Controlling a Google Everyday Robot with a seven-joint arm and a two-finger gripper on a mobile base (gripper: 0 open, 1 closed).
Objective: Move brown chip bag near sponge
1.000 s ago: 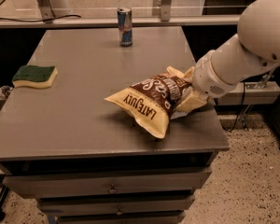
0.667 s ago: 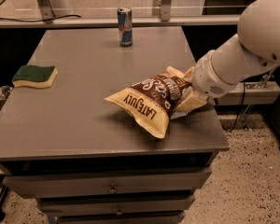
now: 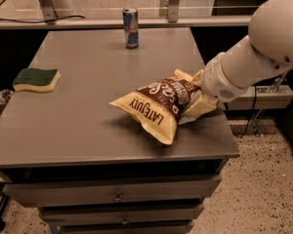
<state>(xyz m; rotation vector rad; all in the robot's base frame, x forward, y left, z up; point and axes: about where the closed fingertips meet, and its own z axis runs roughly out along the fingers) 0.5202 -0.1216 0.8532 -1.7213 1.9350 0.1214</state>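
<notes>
Only the gripper has moved since a moment ago, opening a little. The brown chip bag (image 3: pixel 161 104) sits at about 4 o'clock on the table (image 3: pixel 88 130), tipped up at its right end. The sponge (image 3: pixel 36 79) is well apart at 9 o'clock, so the job looks hardly begun. The arm (image 3: pixel 244 65) reaches in from 3 o'clock. The gripper (image 3: pixel 204 101) is at the bag's right end; I cannot tell if it holds the bag.
</notes>
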